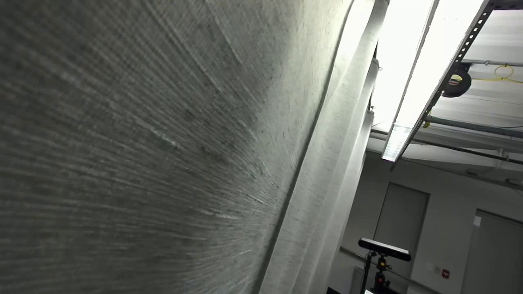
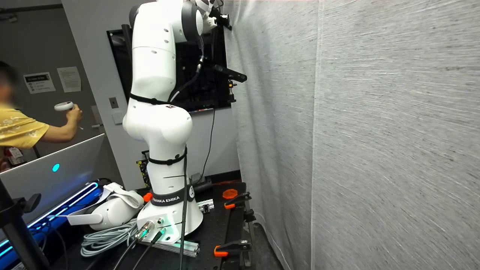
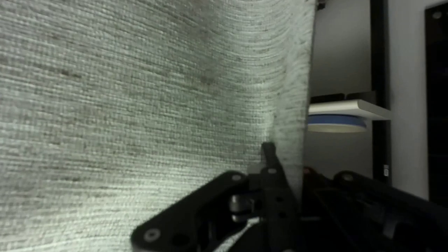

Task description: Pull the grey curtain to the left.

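The grey curtain is a tall ribbed drape in both exterior views (image 1: 184,143) (image 2: 375,131), with fine creases fanning out across it. It also fills the left and middle of the wrist view (image 3: 140,105), its free edge running down right of centre. My gripper (image 3: 276,154) has that edge between its fingers: the left finger lies in front of the fabric, and the right finger is mostly hidden behind it. The fabric puckers at the visible fingertip, so the gripper looks shut on it. In an exterior view the white arm (image 2: 157,120) reaches up to the curtain; the fingertips are hidden there.
A black table (image 2: 213,240) with orange-tipped clamps (image 2: 234,247) stands close to the curtain. A camera on a stand (image 2: 230,73) and a black screen (image 2: 210,75) are behind the arm. A white shelf (image 3: 350,106) shows past the curtain edge. A person (image 2: 22,127) stands at the left.
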You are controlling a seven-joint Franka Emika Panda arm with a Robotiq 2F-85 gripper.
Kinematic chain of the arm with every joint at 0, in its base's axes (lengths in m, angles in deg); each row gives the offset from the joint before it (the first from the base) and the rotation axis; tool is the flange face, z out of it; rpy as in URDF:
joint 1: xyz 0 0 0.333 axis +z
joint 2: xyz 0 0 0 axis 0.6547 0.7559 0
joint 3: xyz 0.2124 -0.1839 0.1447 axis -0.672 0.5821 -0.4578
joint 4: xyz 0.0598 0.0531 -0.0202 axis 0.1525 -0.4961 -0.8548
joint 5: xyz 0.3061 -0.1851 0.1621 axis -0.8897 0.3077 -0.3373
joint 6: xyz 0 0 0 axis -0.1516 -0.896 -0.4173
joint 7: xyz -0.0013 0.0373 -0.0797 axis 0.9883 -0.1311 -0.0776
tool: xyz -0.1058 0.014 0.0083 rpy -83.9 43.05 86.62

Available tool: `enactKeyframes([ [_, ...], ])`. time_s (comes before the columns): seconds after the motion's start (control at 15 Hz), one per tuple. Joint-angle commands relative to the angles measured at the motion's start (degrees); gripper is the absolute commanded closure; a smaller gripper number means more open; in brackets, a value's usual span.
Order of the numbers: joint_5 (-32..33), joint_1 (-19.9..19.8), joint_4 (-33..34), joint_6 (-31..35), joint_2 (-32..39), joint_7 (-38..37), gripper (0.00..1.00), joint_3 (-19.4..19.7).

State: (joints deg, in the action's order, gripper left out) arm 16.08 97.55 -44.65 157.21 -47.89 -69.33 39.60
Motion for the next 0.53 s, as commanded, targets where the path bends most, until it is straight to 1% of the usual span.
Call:
enactKeyframes([
  [0.0, -1.25, 3.99, 0.54, 0.53, 5.31, 0.52, 0.99, -2.65],
  [0.07, -3.10, 7.91, 1.20, 0.27, 5.02, 1.29, 0.99, 1.62],
  [0.13, -3.24, 8.91, 1.61, -0.19, 5.06, 1.17, 0.99, 2.21],
  [0.2, -1.68, 7.03, 1.72, -1.14, 5.38, 0.22, 0.99, -0.97],
  [0.33, -1.68, 8.11, 2.45, -1.83, 5.60, 0.23, 0.99, -0.83],
  [0.4, -3.48, 11.75, 2.99, -1.71, 5.33, 0.80, 0.99, 3.56],
  [0.47, -1.79, 9.13, 2.88, -2.32, 5.65, 0.13, 0.99, -0.18],
])
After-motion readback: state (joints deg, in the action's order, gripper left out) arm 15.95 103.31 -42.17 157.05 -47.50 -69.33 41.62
